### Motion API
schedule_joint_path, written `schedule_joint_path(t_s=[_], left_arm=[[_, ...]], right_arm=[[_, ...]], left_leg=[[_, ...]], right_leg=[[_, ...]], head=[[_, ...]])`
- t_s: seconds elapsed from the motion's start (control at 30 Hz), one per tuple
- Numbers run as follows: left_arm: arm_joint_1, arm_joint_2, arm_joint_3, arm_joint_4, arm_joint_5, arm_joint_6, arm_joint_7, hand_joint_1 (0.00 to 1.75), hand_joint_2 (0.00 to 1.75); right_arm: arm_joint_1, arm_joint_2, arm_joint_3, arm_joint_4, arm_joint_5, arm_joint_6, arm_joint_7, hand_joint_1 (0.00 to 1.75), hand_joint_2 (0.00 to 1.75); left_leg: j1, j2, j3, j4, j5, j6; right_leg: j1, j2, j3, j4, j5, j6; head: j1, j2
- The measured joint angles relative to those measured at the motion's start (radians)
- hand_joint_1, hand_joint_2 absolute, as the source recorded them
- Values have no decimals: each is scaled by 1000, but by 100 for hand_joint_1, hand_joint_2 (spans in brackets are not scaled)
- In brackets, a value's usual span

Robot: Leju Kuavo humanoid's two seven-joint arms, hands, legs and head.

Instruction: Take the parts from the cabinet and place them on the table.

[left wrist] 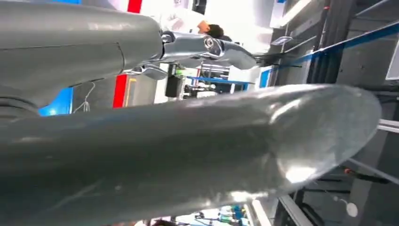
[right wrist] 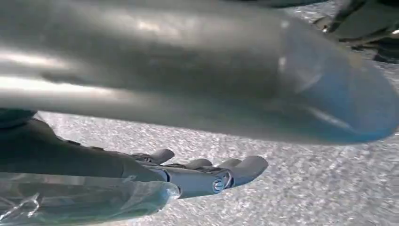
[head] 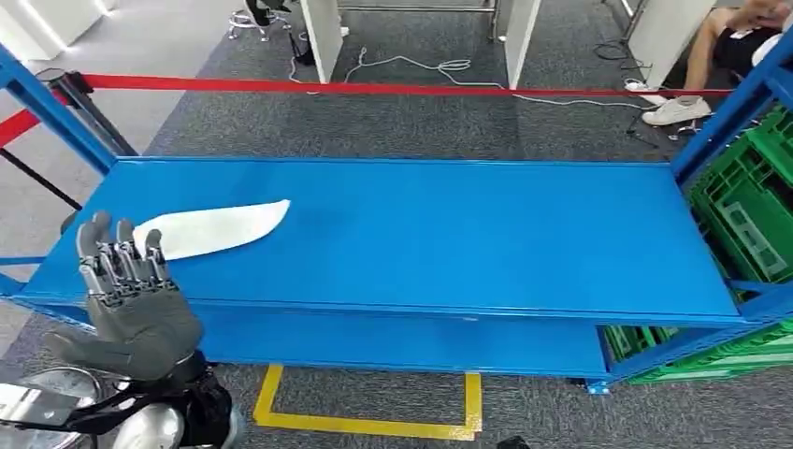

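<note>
A flat white part [head: 213,230], pointed like a blade, lies on the left of the blue cabinet shelf [head: 449,234]. My left hand [head: 131,299] is raised in front of the shelf's near left edge, just short of the part. Its fingers stand upright and apart with nothing in them. The left wrist view shows its thick thumb [left wrist: 188,141] and straight fingers [left wrist: 207,47], also holding nothing. My right hand [right wrist: 197,174] hangs over grey carpet with its fingers stretched out and nothing held.
Green crates [head: 748,206] fill the rack at the right. A red barrier tape [head: 374,88] runs behind the shelf. A person [head: 739,37] sits at the back right. Yellow floor marking [head: 374,421] lies below the shelf's front edge. Blue uprights [head: 56,112] frame the shelf.
</note>
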Motion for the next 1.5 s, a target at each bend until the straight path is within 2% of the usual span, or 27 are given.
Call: schedule_joint_path(t_s=[0.03, 0.07, 0.1, 0.13, 0.2, 0.23, 0.27, 0.37, 0.43, 0.53, 0.57, 0.63, 0.7, 0.73, 0.77, 0.8, 0.87, 0.93, 1.03, 1.07, 1.1, 1.13, 1.2, 1.23, 1.27, 1.3, 1.5], left_arm=[[0, 0, 1, 0, 0, 3, 0, 0, 0], [0, 0, 2, 0, 0, 6, 0, 0, 0], [0, 0, 2, 0, 0, 6, 0, 0, 0], [0, 0, 3, 0, 0, 6, 0, 0, 0], [0, 0, 3, 0, -1, 8, 0, 0, 0], [0, 0, 3, 0, -2, 9, 0, 0, 0], [-2, 0, 2, 0, -2, 10, 0, 0, 0], [0, 0, 3, 0, -3, 12, 0, 0, 0], [0, -2, 1, 0, -5, 13, 0, 0, 0], [0, -2, 0, 0, -6, 13, 0, 0, 0], [0, -2, 0, 0, -6, 13, 0, 0, 0], [0, -2, 0, 0, -6, 14, 0, 0, 0], [0, -2, 0, 0, -6, 14, 0, 0, 0], [0, -2, 0, 0, -6, 15, 0, 0, 0], [-1, -1, -1, 0, -6, 17, 0, 0, 0], [-1, -1, -2, 0, -7, 19, 0, 0, 0], [-1, 0, -3, 0, -9, 27, 0, 0, 0], [-1, 1, -3, 0, -9, 32, 0, 0, 0], [0, 2, -3, 0, -9, 35, 0, 0, 0], [0, 3, -3, 0, -9, 37, 0, 0, 0], [0, 4, -3, 0, -9, 40, 0, 0, 0], [0, 5, -3, 0, -10, 42, 0, 0, 0], [-1, 6, -4, 0, -10, 42, 0, 0, 0], [-1, 6, -5, 0, -10, 42, 0, 0, 0], [-4, 7, -6, 0, -9, 41, 0, 0, 0], [-5, 7, -8, 2, -8, 39, 0, 0, 0], [-5, 8, -15, 5, -8, 38, 0, 0, 0]], right_arm=[[0, 0, 0, 0, 0, 0, 0, 0, 0], [0, 0, 0, 0, 0, 0, 0, 0, 0], [2, 0, -1, 0, 0, 0, 0, 0, 0], [3, 0, -2, 0, 0, 0, 0, 0, 0], [2, 0, -2, 0, 0, 1, 0, 0, 0], [2, 0, -2, 0, 0, 1, 0, 0, 0], [2, 0, -2, 0, 0, 1, 0, 0, 0], [2, 0, -3, 0, 0, 1, 2, 0, 0], [2, 0, -4, 0, 0, 1, 2, 0, 0], [2, 0, -7, 0, 0, 1, 2, 0, 0], [3, 0, -8, 0, 0, 1, 2, 0, 0], [4, 0, -9, 0, 0, 1, 2, 0, 0], [2, 0, -10, 0, 0, 1, 2, 0, 0], [0, 0, -10, 0, 0, 1, 2, 0, 0], [-2, 0, -10, 0, 0, 1, 2, 0, 0], [-2, 0, -11, 0, -3, 3, 0, 0, 175], [-1, 0, -16, 0, -13, 9, -10, 0, 175], [-1, 0, -18, 0, -19, 13, -16, 0, 175], [-1, 0, -18, 0, -17, 13, -10, 0, 175], [0, 0, -18, 0, -14, 13, -8, 0, 175], [1, 0, -18, 0, -13, 13, -6, 0, 175], [1, 0, -18, 0, -11, 13, -5, 0, 175], [0, 0, -18, 0, -1, 13, -5, 0, 175], [0, 1, -18, 0, 6, 16, -6, 0, 175], [-1, -5, -18, -1, 16, 25, -8, 0, 175], [-2, -5, -16, -1, 24, 31, -8, 0, 175], [-1, -5, -18, -1, -2, 24, -1, 0, 175]], left_leg=[[0, 0, -48, 59, -30, -2], [0, 0, -78, 86, -34, -2], [0, 0, -89, 72, -5, -1], [0, 0, -79, 23, 45, 3], [-2, 1, -29, -123, 157, 13], [-3, 3, -15, -178, 183, 18], [-7, 2, -11, -199, 147, 20], [-8, -1, -10, -197, 178, 34], [1, 2, -3, -205, 186, 45], [1, 4, -4, -205, 185, 49], [1, 4, -3, -205, 185, 49], [2, 3, -1, -205, 184, 49], [6, 1, 5, -204, 180, 42], [4, 0, 7, -203, 178, 35], [-2, -2, 4, -198, 175, 30], [-2, -2, 3, -200, 179, 25], [2, -2, 6, -208, 184, 16], [3, 0, -1, -191, 162, 6], [2, 1, -101, 23, 51, -1], [2, 1, -134, 89, 32, -1], [2, 1, -144, 106, 38, 0], [2, 1, -130, 75, 70, 3], [3, 1, -55, -71, 153, 10], [8, 3, -15, -147, 181, -3], [15, 0, 12, -203, 170, -34], [16, -6, 6, -195, 175, 0], [7, -5, 0, -196, 173, 13]], right_leg=[[1, 0, 2, 0, -3, -3], [1, 1, 4, 0, -6, -3], [1, 3, 9, 0, -10, -3], [2, 5, 15, 0, -13, -1], [2, 7, 26, 0, -18, 3], [3, 8, 28, 0, -20, 6], [7, 9, 25, 3, -19, 12], [6, 4, 30, -7, -18, 30], [6, 2, 19, 18, -44, 41], [3, 1, -77, 246, -161, 51], [3, 1, -98, 294, -174, 53], [0, 1, -74, 248, -132, 55], [-5, -1, 24, 66, -48, 59], [-7, -1, 58, -1, -49, 62], [-5, 8, 65, -9, -48, 48], [-4, 8, 63, -7, -47, 40], [2, 9, 61, -6, -46, 28], [-4, 7, 63, -12, -41, 13], [-3, 3, 61, -12, -41, 3], [-3, 2, 60, -12, -41, 2], [-2, 2, 60, -12, -41, 2], [-2, 2, 60, -12, -41, 2], [-3, 4, 63, -12, -41, 4], [-4, 5, 64, -9, -43, 6], [11, 8, 57, 5, -51, 7], [15, 8, 54, 3, -49, 4], [9, 8, 58, -16, -36, 23]], head=[[0, 0], [0, 0], [0, 0], [0, 0], [0, 0], [0, 0], [0, 0], [1, 0], [5, 0], [11, 0], [11, 0], [11, 0], [11, 0], [12, 0], [14, 0], [11, 0], [9, 0], [6, 0], [-2, 0], [-2, 0], [-2, 0], [-2, 0], [-2, 0], [-2, 0], [-11, 0], [-6, 0], [3, 0]])
